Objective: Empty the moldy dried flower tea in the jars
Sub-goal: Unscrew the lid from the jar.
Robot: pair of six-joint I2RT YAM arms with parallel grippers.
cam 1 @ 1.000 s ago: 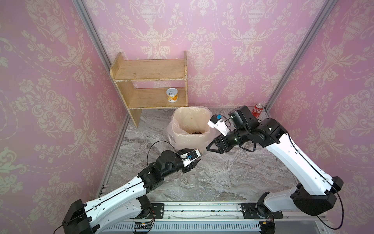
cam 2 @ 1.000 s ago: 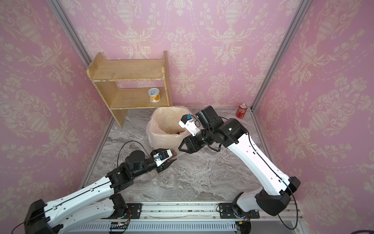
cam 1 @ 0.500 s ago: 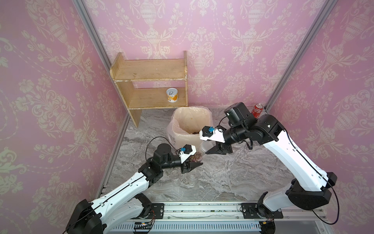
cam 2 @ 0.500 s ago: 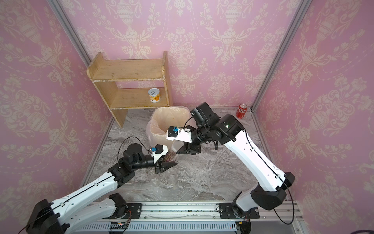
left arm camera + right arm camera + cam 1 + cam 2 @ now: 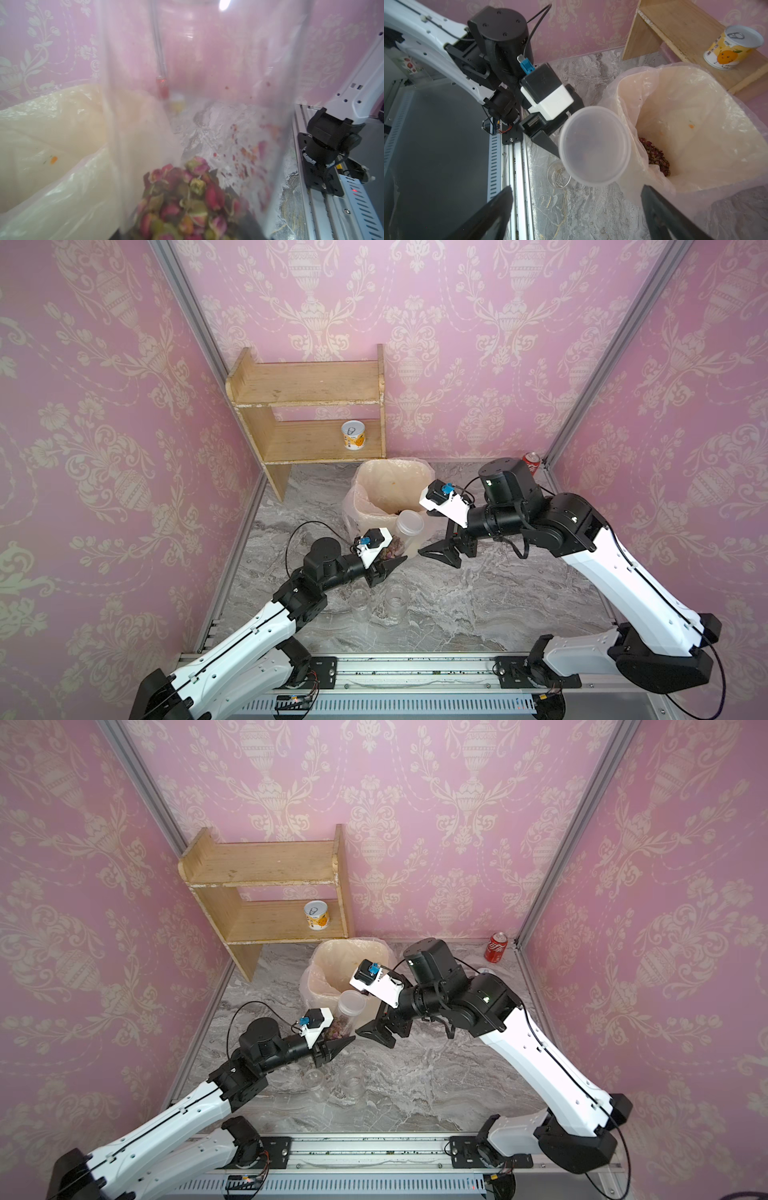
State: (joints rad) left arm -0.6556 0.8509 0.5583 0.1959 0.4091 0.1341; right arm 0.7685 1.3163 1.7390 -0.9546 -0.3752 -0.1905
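Observation:
My left gripper [image 5: 388, 563] is shut on the taller jar [image 5: 400, 540], low on its body, right beside the bin. The jar's whitish lid [image 5: 409, 522] is on. Moldy dried flower tea [image 5: 187, 199] fills the jar's lower part. My right gripper [image 5: 428, 533] is open next to the lid. In the right wrist view the lid [image 5: 595, 145] lies just beyond the spread fingers [image 5: 500, 207], untouched. Two short clear jars [image 5: 359, 605] [image 5: 397, 600] stand lidless on the table below the left gripper. More tea [image 5: 656, 158] lies in the bin.
The bag-lined bin [image 5: 390, 479] stands mid-table in front of a wooden shelf [image 5: 307, 383] that holds a yellow-white tin [image 5: 353, 435]. A red cola can [image 5: 496, 946] sits in the back right corner. Pink walls close in on three sides.
My right gripper's jaws have spread wide off the jar's lid and its wrist has turned back. The left gripper still holds the jar in about the same place.

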